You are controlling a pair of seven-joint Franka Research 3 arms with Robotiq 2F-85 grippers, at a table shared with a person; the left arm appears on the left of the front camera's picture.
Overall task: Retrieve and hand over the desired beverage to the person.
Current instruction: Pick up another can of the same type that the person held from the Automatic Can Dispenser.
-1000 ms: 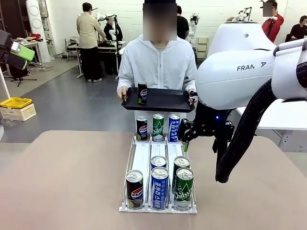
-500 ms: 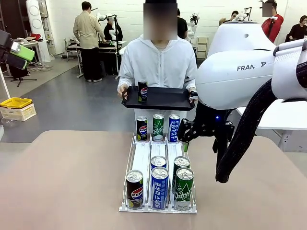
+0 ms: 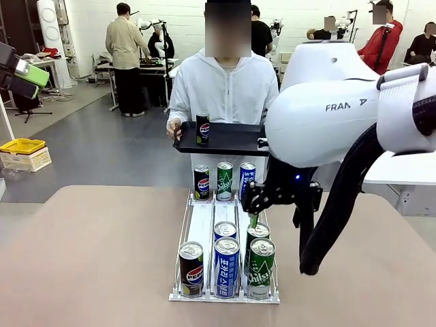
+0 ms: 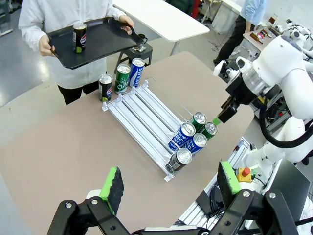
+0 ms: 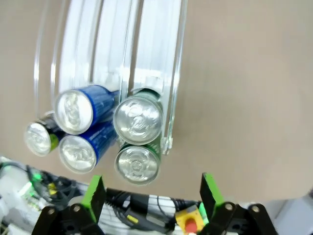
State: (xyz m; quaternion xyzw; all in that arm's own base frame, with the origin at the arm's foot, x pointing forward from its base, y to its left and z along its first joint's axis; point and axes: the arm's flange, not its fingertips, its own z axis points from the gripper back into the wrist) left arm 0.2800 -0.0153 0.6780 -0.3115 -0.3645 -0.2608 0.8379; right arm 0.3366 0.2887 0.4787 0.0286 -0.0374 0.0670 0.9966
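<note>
- My right gripper hangs with its jaws spread wide and nothing between them, over the near end of the rack.
- Below it, in the right lane, stand two green cans, one behind the other, tight against the blue cans.
- I judge green is wanted. I'd centre on the front one, drop straight, keep my pads off the blue cans, and close below the rim.
- My left gripper, likewise spread and empty, hangs high at the side.
- The person holds a black tray across the table.
</note>
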